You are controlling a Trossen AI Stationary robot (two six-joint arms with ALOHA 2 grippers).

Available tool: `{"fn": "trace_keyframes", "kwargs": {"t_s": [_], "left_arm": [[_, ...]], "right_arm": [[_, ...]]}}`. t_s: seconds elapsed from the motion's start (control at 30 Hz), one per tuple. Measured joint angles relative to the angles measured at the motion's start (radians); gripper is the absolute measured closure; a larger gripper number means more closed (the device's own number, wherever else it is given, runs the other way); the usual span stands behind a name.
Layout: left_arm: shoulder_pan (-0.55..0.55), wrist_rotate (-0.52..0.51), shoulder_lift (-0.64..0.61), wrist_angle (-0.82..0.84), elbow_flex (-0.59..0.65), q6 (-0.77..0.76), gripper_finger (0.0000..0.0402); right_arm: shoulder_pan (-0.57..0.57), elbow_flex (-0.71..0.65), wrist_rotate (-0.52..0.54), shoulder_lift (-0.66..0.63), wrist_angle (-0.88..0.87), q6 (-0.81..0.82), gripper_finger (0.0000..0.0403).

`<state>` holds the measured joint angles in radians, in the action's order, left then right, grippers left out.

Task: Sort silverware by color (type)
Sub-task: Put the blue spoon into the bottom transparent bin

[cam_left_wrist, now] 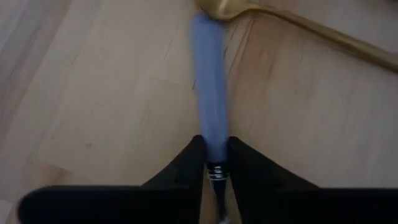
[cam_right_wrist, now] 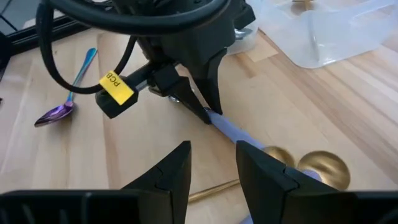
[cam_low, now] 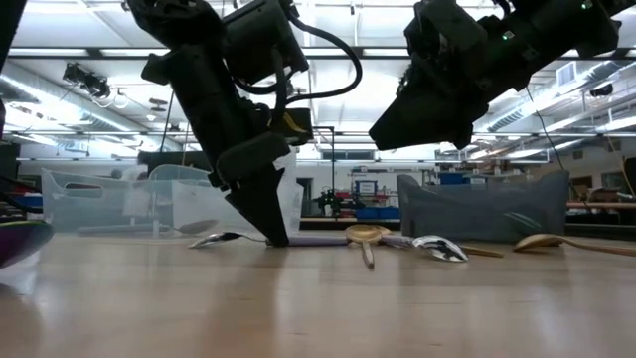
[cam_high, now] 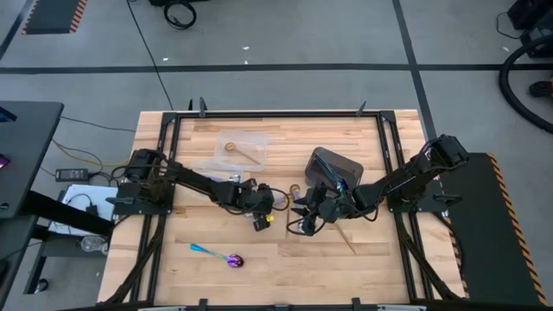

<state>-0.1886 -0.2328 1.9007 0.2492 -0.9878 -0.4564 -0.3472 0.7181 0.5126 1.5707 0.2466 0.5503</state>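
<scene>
High view: we see both arms reaching in toward mid-bench, the left pincer (cam_high: 262, 220) down at the wood just left of centre and the right pincer (cam_high: 304, 219) close beside it on the right. One iridescent spoon (cam_high: 218, 254) lies alone near the front, left of centre; a gold spoon (cam_high: 244, 152) sits in the clear container (cam_high: 235, 155) at the far side, and the dark grey bin (cam_high: 333, 166) stands right of centre. Low view: the left pincer's tip touches the bench on the handle of the lavender-handled spoon (cam_low: 320, 240); gold and silver spoons (cam_low: 440, 249) lie strewn to the right of it, in front of the bin. The right pincer hangs above the bench, clear of the wood. Left wrist view: the left fingers (cam_left_wrist: 180, 171) are closed on the lavender handle, which runs out between them toward a gold spoon (cam_left_wrist: 298, 23) crossing its far end. Right wrist view: the right fingers (cam_right_wrist: 168, 171) stand apart with nothing between them, looking on at the left pincer's grasp. We judge the step in hand to be the pick of this spoon. The next move calls for a straight lift, since its far end touches or lies under a gold bowl (cam_right_wrist: 322, 167) and a drag might disturb the neighbours. Open room lies toward the front left, by the lone iridescent spoon; the right arm crowds the right side.
</scene>
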Motion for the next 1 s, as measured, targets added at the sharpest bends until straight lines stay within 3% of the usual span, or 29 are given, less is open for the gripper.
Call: {"fn": "trace_keyframes", "kwargs": {"t_s": [0.07, 0.53, 1.0], "left_arm": [[-0.003, -0.001, 0.0, 0.001, 0.0, 0.002, 0.0351], [-0.017, 0.016, -0.06, 0.056, 0.009, -0.031, 0.0352], [-0.076, -0.011, -0.077, 0.068, 0.01, -0.084, 0.0352]], "right_arm": [[-0.001, 0.0, 0.0, 0.0, 0.003, 0.0, 0.0266], [0.006, 0.0, -0.043, -0.004, -0.002, -0.046, 0.0266], [0.03, 0.0, -0.115, -0.119, -0.093, -0.19, 0.0267]]}}
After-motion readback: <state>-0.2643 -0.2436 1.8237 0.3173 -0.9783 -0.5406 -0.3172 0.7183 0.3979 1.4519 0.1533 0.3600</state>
